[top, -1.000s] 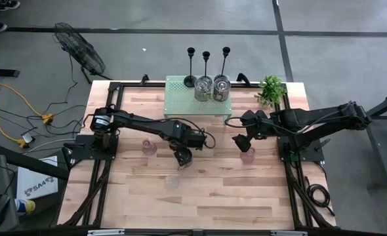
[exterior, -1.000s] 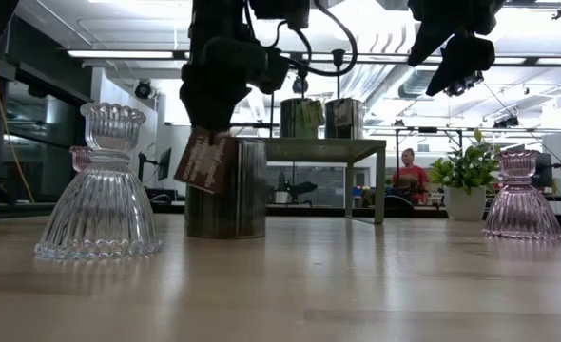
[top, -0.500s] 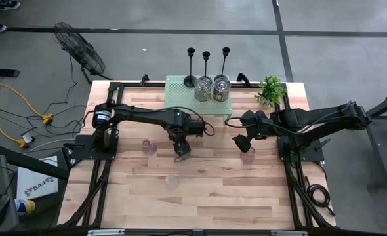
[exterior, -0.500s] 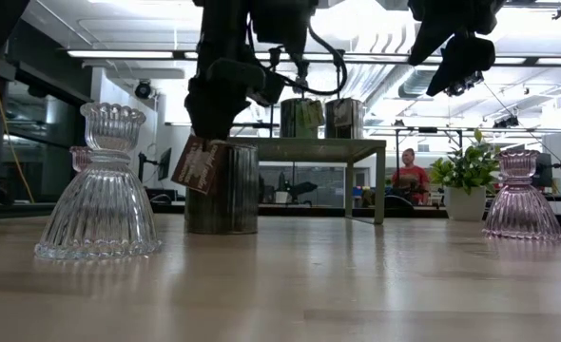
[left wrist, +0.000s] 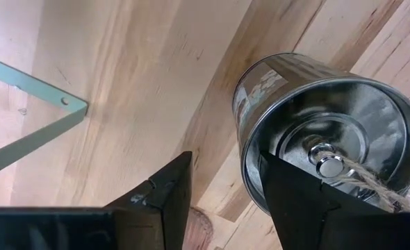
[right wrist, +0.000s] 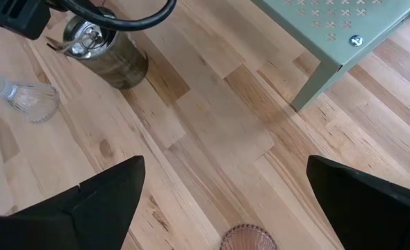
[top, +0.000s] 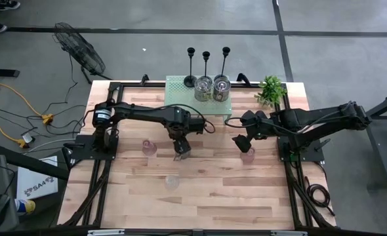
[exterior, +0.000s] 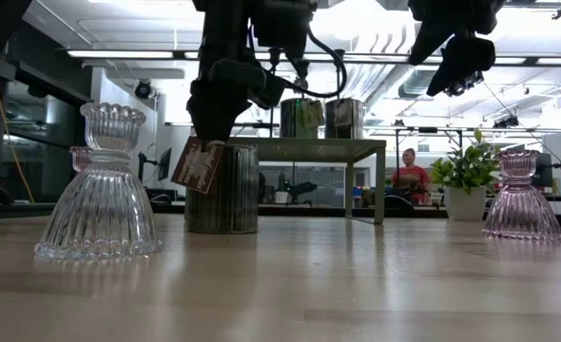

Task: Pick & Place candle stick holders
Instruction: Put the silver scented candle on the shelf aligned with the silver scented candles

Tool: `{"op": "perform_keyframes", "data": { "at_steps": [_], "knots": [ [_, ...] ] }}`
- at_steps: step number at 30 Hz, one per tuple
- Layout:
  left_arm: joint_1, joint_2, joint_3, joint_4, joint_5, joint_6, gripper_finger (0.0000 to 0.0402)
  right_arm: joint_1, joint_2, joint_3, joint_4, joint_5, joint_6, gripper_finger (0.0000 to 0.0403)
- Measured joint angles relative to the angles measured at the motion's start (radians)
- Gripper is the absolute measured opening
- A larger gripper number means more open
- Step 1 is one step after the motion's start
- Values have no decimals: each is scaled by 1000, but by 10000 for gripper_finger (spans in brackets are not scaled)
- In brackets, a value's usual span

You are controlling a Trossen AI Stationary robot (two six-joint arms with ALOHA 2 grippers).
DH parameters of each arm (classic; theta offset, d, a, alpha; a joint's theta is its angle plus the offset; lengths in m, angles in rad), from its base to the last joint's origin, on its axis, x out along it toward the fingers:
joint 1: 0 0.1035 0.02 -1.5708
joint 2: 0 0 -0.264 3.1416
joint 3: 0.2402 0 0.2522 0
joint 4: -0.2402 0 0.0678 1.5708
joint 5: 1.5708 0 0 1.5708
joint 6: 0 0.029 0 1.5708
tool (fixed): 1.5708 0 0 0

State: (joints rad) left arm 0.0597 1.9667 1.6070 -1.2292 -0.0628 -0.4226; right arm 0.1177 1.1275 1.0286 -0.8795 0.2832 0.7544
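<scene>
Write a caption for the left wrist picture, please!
Left gripper straddles the rim of a shiny metal jar on the wooden table.

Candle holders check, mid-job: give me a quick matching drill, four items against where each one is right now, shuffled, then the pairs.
Items:
1. silvery jar with tag
2. two silvery jars
3. black candlesticks
4. pink glass holder

Places:
A. on the green shelf
B. rim straddled by the left gripper
C. on the shelf's back edge
D. under the open right gripper

Pairs: 1-B, 2-A, 3-C, 4-D

Silvery jar [exterior: 222,188] upright mid-table; pink cup [exterior: 521,196] rightward.
</scene>
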Motion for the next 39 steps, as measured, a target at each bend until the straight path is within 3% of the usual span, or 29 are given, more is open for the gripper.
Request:
{"op": "perform_keyframes", "data": {
  "at_steps": [13, 39],
  "knots": [
    [-1, 0, 0, 8, 35, 26, 81, 0, 0, 0, 0, 1, 0, 392],
    [-1, 0, 0, 7, 74, 25, 69, 0, 0, 0, 0, 0, -5, 392]
  ]
}}
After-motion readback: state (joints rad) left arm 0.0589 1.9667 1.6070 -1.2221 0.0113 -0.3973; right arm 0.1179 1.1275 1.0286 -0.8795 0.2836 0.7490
